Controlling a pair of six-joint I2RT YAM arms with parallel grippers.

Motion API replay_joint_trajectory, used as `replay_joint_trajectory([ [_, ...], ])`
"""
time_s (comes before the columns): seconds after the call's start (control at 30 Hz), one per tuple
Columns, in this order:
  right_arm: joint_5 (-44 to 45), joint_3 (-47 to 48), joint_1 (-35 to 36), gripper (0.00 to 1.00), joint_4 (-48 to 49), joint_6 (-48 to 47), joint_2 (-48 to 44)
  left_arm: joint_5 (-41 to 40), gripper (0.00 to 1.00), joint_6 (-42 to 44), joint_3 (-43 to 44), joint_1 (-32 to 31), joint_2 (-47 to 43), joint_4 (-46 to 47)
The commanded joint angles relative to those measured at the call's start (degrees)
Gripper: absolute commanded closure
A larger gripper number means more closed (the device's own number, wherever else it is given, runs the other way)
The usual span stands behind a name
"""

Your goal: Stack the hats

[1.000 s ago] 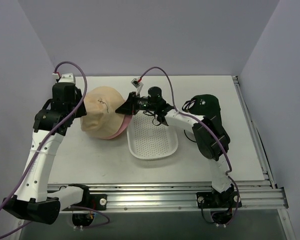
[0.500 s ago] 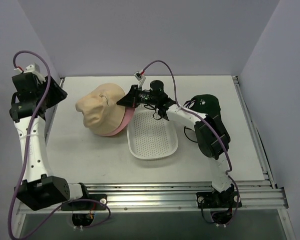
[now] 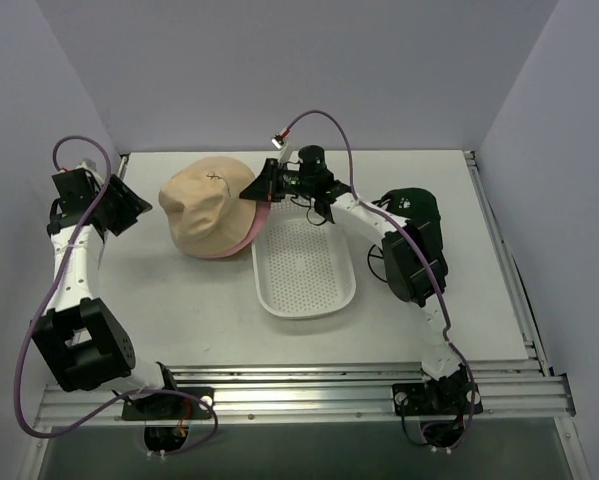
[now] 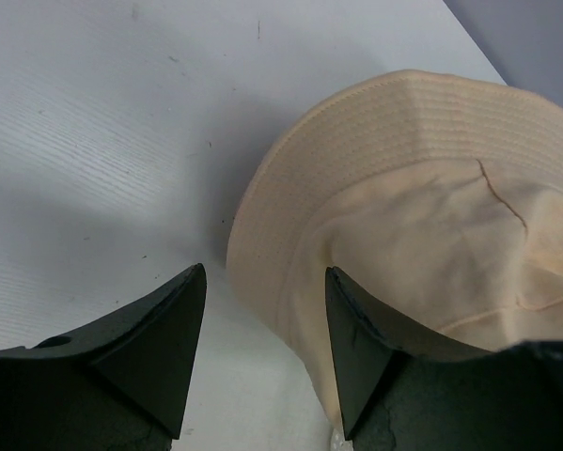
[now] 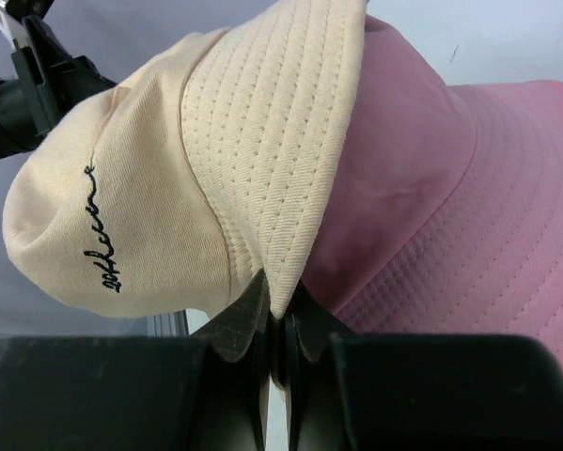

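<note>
A beige hat (image 3: 205,208) with a pink inside is held up at the back left of the table. My right gripper (image 3: 260,191) is at the hat's right edge, shut on the beige hat's brim (image 5: 279,303); the hat's pink inside shows just behind that brim. My left gripper (image 3: 131,205) hangs open to the left of the hat, apart from it, with the beige hat (image 4: 422,207) ahead of its empty jaws (image 4: 264,274). A dark hat (image 3: 412,212) lies at the right, partly under the right arm.
A white perforated tray (image 3: 305,268) lies just right of and nearer than the beige hat. A thin wire loop (image 3: 373,262) rests beside the tray's right edge. The left wall stands close to the left arm.
The left arm has let go of the beige hat and drawn back to the left with its gripper wider open. The right gripper has shut on the brim and the hat has moved toward the back.
</note>
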Motion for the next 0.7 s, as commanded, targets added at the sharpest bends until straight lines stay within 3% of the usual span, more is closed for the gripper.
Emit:
replay_joint_trajectory([
  [0.0,0.4,5.3,-0.5,0.98,-7.3,-2.9,2.7,1.8,0.38,-3.6,-1.6,1.1,2.2,9.4],
  [0.13,0.3,9.9,-0.6,0.98,-15.0,-5.8,5.0,4.3,0.38,-4.8,-2.7,1.1,3.6,13.0],
  [0.67,-2.5,20.5,0.2,0.99,-28.1,-9.7,11.6,6.1,0.38,-4.7,-3.9,1.6,7.9,19.4],
])
